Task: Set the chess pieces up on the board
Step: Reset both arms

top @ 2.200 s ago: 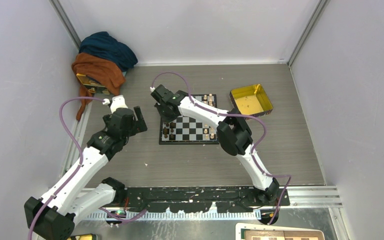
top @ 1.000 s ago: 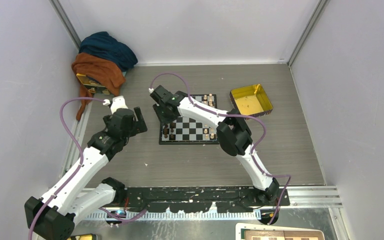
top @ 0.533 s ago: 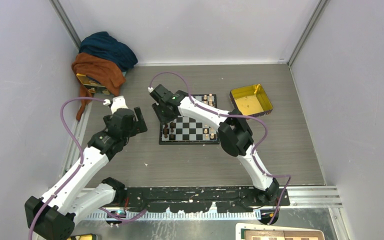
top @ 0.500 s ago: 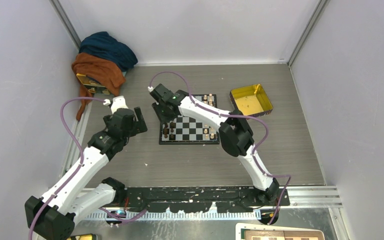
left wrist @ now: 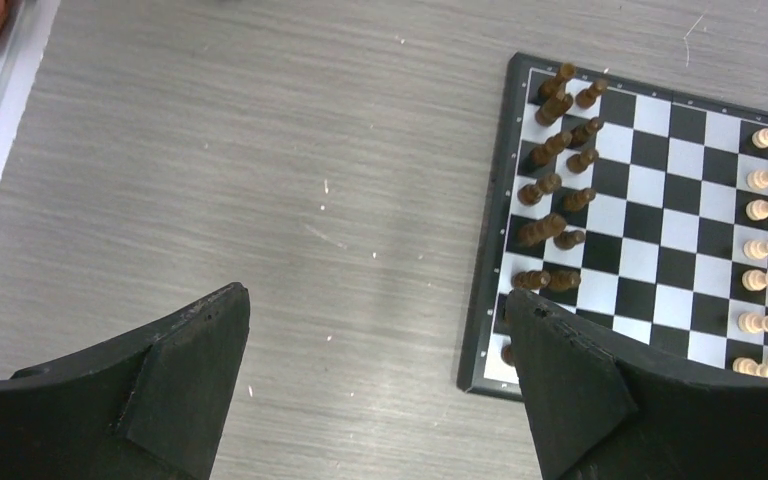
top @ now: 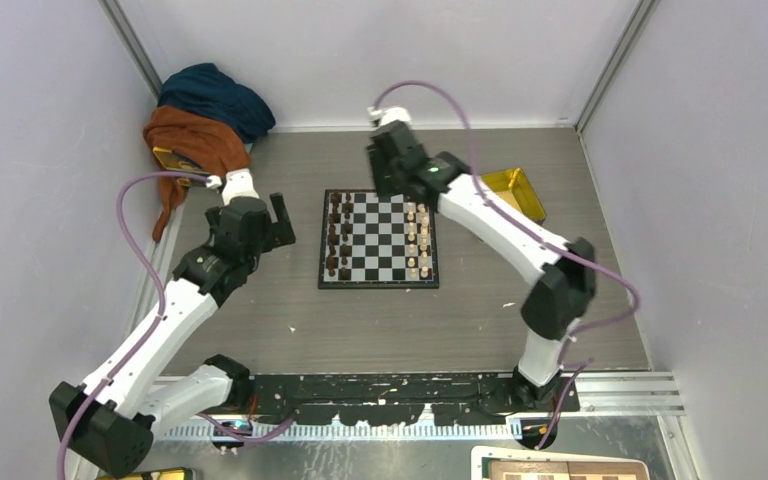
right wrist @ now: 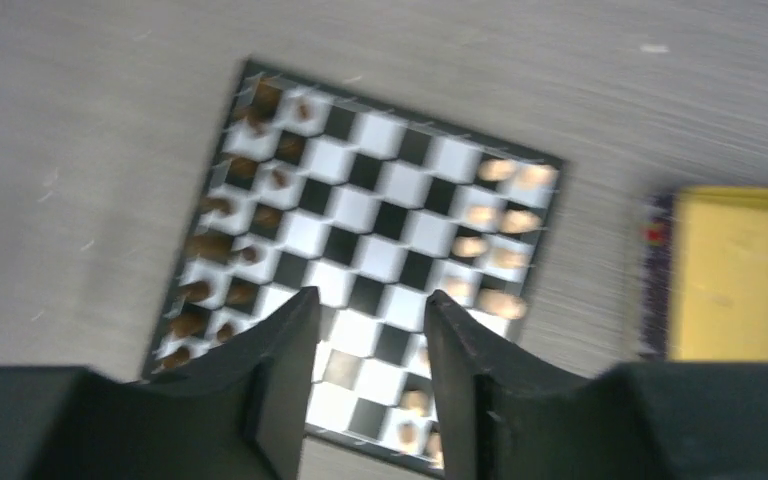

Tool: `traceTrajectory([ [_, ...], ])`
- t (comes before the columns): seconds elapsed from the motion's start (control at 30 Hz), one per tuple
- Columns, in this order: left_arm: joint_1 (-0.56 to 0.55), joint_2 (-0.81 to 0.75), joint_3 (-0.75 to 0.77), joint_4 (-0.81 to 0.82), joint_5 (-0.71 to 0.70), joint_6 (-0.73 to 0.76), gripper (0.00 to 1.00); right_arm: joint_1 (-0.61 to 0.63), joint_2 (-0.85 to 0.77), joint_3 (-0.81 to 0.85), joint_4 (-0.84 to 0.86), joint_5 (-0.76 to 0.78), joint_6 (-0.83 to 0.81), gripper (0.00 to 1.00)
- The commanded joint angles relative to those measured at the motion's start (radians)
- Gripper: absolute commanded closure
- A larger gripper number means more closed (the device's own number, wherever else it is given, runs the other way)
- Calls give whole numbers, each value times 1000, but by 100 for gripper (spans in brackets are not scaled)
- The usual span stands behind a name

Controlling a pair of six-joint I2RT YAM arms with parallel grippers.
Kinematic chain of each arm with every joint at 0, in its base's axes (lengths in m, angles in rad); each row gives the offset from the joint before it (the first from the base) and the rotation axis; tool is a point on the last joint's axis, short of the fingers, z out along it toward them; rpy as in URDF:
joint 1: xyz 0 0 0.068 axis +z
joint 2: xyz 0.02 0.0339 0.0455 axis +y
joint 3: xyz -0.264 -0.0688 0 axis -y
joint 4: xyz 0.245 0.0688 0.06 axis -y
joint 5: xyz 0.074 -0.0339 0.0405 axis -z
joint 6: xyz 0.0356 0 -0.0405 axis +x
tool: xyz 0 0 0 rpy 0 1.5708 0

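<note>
- The left end effector (left wrist: 375, 300) hangs over bare tabletop (top: 360, 320), its fingers spread wide with nothing between them.
- The board (top: 380, 240) lies flat just to the right of that end effector; in the left wrist view its near left corner sits by the right fingertip (left wrist: 535, 320).
- Dark brown pieces (top: 338, 232) stand in two files along the board edge closest to the left end effector.
- The chess pieces (top: 418, 238), light tan, stand in two files along the opposite edge, farthest from it.
- The right end effector (top: 385, 175) hangs over the board's far edge. Its wrist view is blurred and shows the fingers (right wrist: 290, 340) a narrow gap apart, holding nothing, with the board's squares below.
- A yellow tray (top: 520, 190) sits to the right of the right end effector, apart from the board.
- A rust cloth (top: 195, 140) and a blue cloth (top: 215, 95) are heaped in the far left corner, beyond the left end effector.
</note>
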Motion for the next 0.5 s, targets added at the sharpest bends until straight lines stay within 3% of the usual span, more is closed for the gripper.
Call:
traceTrajectory([
  [0.0, 6, 66, 87, 87, -16, 79, 0, -127, -212, -204, 87, 212, 33, 46],
  [0.17, 7, 72, 59, 166, -29, 119, 0, -196, -400, -427, 109, 419, 79, 17],
  [0.47, 7, 87, 37, 210, -31, 159, 0, -225, -497, -558, 37, 527, 162, 12],
])
